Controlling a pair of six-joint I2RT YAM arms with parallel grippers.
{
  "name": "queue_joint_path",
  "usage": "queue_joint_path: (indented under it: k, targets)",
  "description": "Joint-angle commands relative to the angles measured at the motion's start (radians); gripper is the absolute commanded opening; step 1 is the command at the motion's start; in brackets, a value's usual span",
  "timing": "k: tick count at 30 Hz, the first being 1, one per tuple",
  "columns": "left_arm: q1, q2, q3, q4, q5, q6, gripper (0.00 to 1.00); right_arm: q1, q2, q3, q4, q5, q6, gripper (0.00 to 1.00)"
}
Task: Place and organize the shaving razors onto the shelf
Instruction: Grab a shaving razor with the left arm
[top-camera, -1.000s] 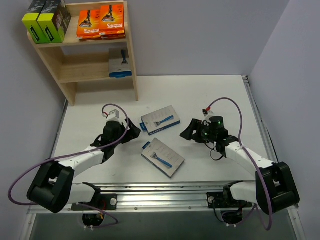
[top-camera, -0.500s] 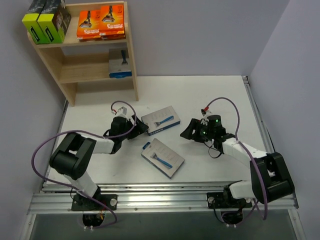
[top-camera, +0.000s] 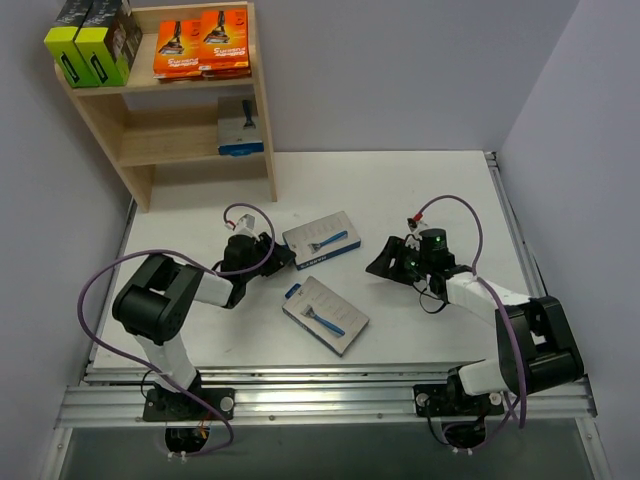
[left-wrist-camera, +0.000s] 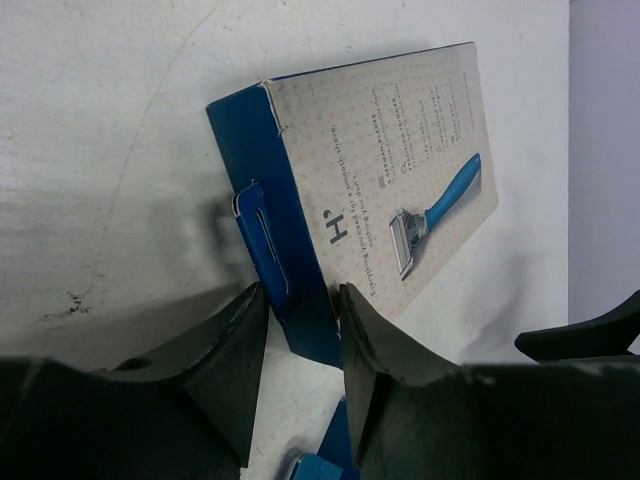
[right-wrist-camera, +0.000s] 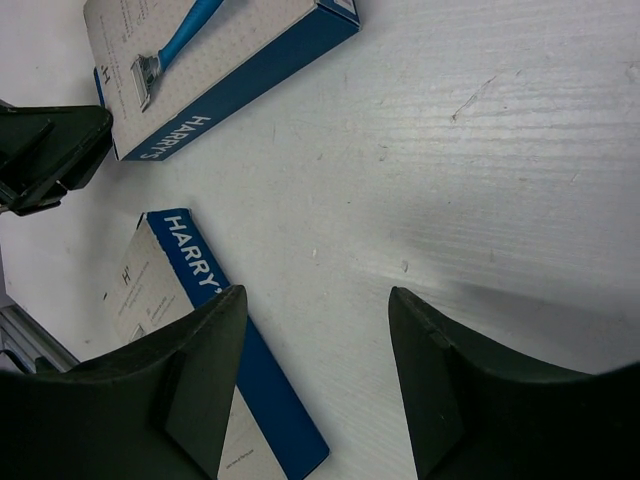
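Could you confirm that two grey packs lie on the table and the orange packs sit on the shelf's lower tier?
Not quite: the orange packs sit on the shelf's top tier, as the top view shows. Two grey packs do lie on the table.

2 grey razor pks (top-camera: 321, 241) flat on tbl (top-camera: 420, 190); rest on shelf (top-camera: 160, 140).

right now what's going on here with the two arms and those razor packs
The left tool has its fingers pinched on the blue end of one grey razor pack on the table. The right tool hangs open just above the table, holding nothing. A second grey pack lies flat nearer the arms. The shelf already holds orange packs and black-and-lime boxes on top, and a third grey pack on the lower tier.
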Motion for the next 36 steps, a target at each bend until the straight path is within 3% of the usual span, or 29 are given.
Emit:
queue_joint_path:
  k: [1, 7, 16, 23, 31, 36]
  targets:
    - [0.017, 0.036, 0.002, 0.061, 0.002, -0.002, 0.41, -0.011, 0.004, 0.035, 0.019, -0.028, -0.024, 0.54]
    - [0.026, 0.039, 0.037, 0.057, 0.01, 0.004, 0.33, -0.02, 0.002, 0.036, 0.015, -0.029, -0.025, 0.53]
    - [0.038, -0.057, 0.059, -0.029, 0.016, 0.034, 0.03, -0.03, -0.021, 0.048, -0.002, -0.035, -0.021, 0.52]
    - [0.037, -0.217, 0.079, -0.222, -0.008, 0.094, 0.02, -0.03, -0.056, 0.031, 0.03, -0.055, 0.021, 0.58]
    - [0.037, -0.387, 0.111, -0.403, -0.036, 0.176, 0.02, -0.025, -0.091, -0.024, 0.119, -0.104, 0.096, 0.59]
    - [0.037, -0.49, 0.143, -0.546, -0.06, 0.188, 0.02, 0.009, -0.081, -0.085, 0.315, -0.14, 0.246, 0.76]
